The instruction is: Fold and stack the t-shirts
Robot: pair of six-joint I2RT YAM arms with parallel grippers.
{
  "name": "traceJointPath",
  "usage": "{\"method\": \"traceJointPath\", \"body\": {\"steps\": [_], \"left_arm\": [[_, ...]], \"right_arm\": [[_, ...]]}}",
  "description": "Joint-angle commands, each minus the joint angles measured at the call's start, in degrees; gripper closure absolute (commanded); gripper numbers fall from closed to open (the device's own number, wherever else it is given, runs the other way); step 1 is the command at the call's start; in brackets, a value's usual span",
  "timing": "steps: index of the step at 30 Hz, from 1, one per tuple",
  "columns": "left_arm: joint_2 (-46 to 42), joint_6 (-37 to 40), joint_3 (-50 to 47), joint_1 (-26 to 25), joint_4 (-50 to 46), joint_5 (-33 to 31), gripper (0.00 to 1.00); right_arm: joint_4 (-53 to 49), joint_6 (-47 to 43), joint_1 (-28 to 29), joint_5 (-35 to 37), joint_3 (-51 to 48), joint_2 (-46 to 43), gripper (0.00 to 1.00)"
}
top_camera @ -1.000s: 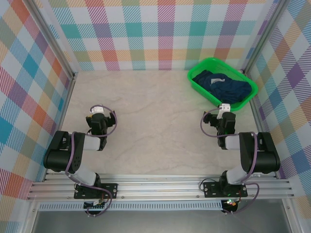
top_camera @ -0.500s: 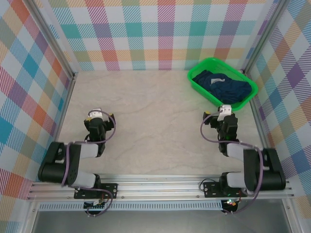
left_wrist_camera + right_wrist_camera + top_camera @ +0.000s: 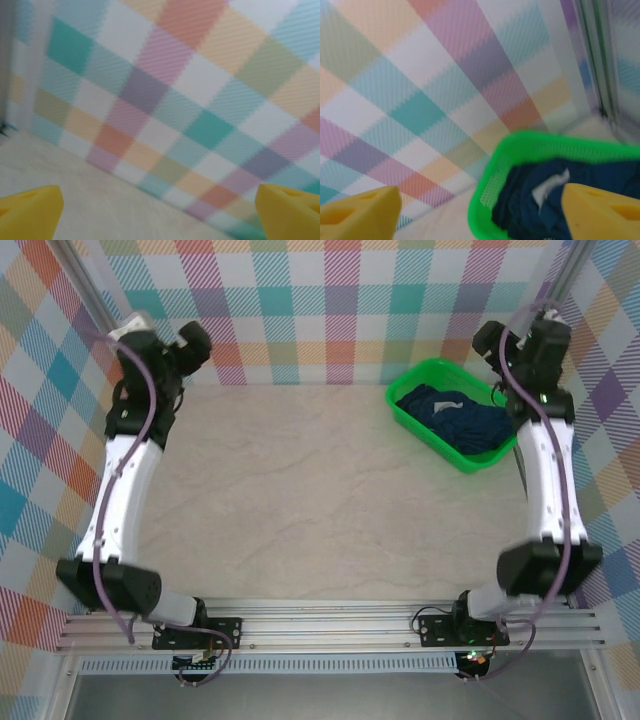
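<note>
1 second before, the 2 arms were folded low at the near edge of the table (image 3: 320, 490). Now both had swung up high and reached toward the checked back wall (image 3: 340, 310). The left gripper (image 3: 193, 341) was up in the far left corner. The right gripper (image 3: 489, 340) was up in the far right corner, just above the green basket (image 3: 401, 405).

In the left wrist view, the 2 yellow fingertips (image 3: 30, 212) stood far apart with nothing between them, so that hand was let go and empty. In the right wrist view, the fingers were also wide apart and held nothing.

The dark blue t-shirt (image 3: 465, 418) had not moved. It lay crumpled in the basket at the back right of the table, with a bit of white showing. The right wrist camera saw it at the lower right of its view.

No folding had begun. The right arm looked ready to go down into the basket and pick the shirt up. That was likely the next step.
</note>
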Motion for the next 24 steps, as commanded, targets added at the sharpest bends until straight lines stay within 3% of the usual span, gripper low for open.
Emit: {"method": "traceJointPath", "body": {"steps": [1,7,15,24], "left_arm": [[9.5,-2.6,5.1,-5.2,-19.2,14.3,0.08],[12.7,-4.9,3.5,-11.0,-14.0,19.9,0.18],[11.4,-8.7,-3.2,-15.4,-9.7,20.5,0.19],[9.4,-8.9,-5.9,-16.7,-10.6,19.5,0.20]], "right_arm": [[-26.0,4.5,-1.7,-4.4,7.2,14.8,0.21],[-22.4,4.6,-2.6,-9.5,12.8,27.4,0.35],[-16.8,9.6,-3.2,-15.8,14.9,38.1,0.46],[-15.1,14.4,-2.9,-18.8,19.5,45.4,0.49]]}}
